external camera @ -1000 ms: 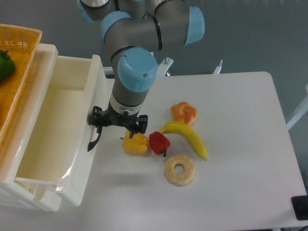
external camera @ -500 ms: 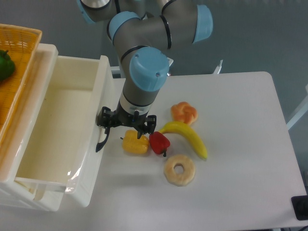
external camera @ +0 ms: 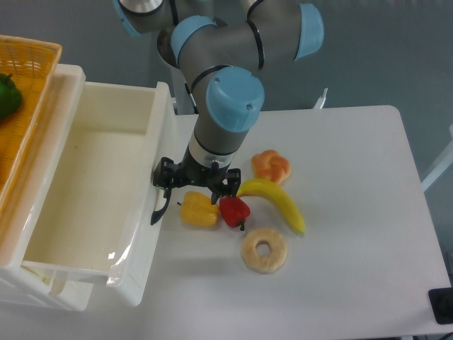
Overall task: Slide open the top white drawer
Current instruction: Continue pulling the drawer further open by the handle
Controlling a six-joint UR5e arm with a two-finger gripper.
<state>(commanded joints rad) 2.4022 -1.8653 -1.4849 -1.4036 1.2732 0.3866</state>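
Note:
The top white drawer (external camera: 85, 191) is pulled far out to the right of the white cabinet (external camera: 69, 74), and its deep tray is empty. Its curved black handle (external camera: 158, 210) sits on the front panel (external camera: 151, 263). My gripper (external camera: 168, 187) hangs under the grey and blue arm, right at the upper end of the handle, and is wide open. The fingertips show below the wrist. The gripper's black body also hangs just over a yellow pepper (external camera: 199, 211).
An orange wicker basket (external camera: 28, 78) with a green pepper (external camera: 7, 95) sits on the cabinet. On the table right of the drawer lie a red pepper (external camera: 234, 210), a banana (external camera: 280, 202), a ring doughnut (external camera: 264, 249) and an orange pastry (external camera: 271, 165). The lower drawer's edge (external camera: 42, 294) shows below.
My gripper has moved right, and the drawer's front and handle have moved right with it. The drawer stands further open than before.

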